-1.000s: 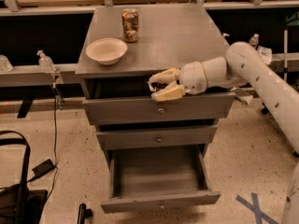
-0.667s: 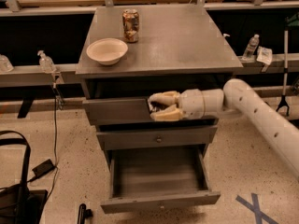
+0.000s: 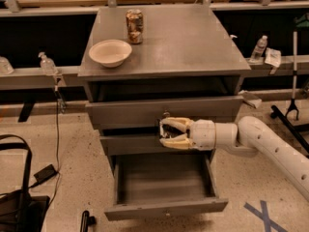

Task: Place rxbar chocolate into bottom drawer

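Note:
My gripper (image 3: 165,133) is in front of the middle drawer's face, just above the open bottom drawer (image 3: 166,209). Its cream fingers (image 3: 176,124) are closed on a small dark flat thing, the rxbar chocolate (image 3: 168,134), which is mostly hidden between them. The bottom drawer is pulled out towards me, and its grey inside shows nothing in it. The white arm comes in from the right. The top drawer stands slightly ajar.
On the grey cabinet top (image 3: 188,37) stand a brown patterned can (image 3: 134,26) and a white bowl (image 3: 110,52). Water bottles (image 3: 259,46) stand on side shelves. A black bag (image 3: 14,202) lies on the floor at left. Blue tape (image 3: 263,214) marks the floor at right.
My gripper has moved down, from the top drawer's level to the middle drawer's front above the open bottom drawer, with the dark bar still in it.

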`<state>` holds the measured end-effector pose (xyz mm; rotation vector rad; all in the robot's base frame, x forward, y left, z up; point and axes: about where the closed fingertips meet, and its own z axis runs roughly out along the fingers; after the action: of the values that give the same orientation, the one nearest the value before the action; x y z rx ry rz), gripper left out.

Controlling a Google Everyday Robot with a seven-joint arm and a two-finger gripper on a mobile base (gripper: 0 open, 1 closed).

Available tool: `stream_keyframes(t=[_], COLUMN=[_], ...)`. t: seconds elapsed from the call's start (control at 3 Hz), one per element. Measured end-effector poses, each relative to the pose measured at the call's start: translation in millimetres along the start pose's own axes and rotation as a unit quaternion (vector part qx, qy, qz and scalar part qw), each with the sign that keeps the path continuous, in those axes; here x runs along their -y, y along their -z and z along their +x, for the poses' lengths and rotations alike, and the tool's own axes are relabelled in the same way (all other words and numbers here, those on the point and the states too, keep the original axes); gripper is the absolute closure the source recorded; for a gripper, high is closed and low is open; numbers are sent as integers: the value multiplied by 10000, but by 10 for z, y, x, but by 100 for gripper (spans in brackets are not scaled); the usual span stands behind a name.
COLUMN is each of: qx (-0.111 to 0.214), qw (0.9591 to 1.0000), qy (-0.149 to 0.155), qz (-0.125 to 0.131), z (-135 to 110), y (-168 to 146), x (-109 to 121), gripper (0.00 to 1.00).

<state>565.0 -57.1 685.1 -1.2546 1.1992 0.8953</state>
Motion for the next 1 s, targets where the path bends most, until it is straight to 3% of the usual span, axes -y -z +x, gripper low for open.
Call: stream_keyframes(t=[0.33, 0.67, 1.0], qx=[0, -75, -335], qw=[10000, 9998, 9972], qy=[0, 97, 544], qz=[0, 126, 384], z=[0, 190, 473], y=[0, 94, 308], x=[0, -70, -271], gripper=[100, 100, 100])
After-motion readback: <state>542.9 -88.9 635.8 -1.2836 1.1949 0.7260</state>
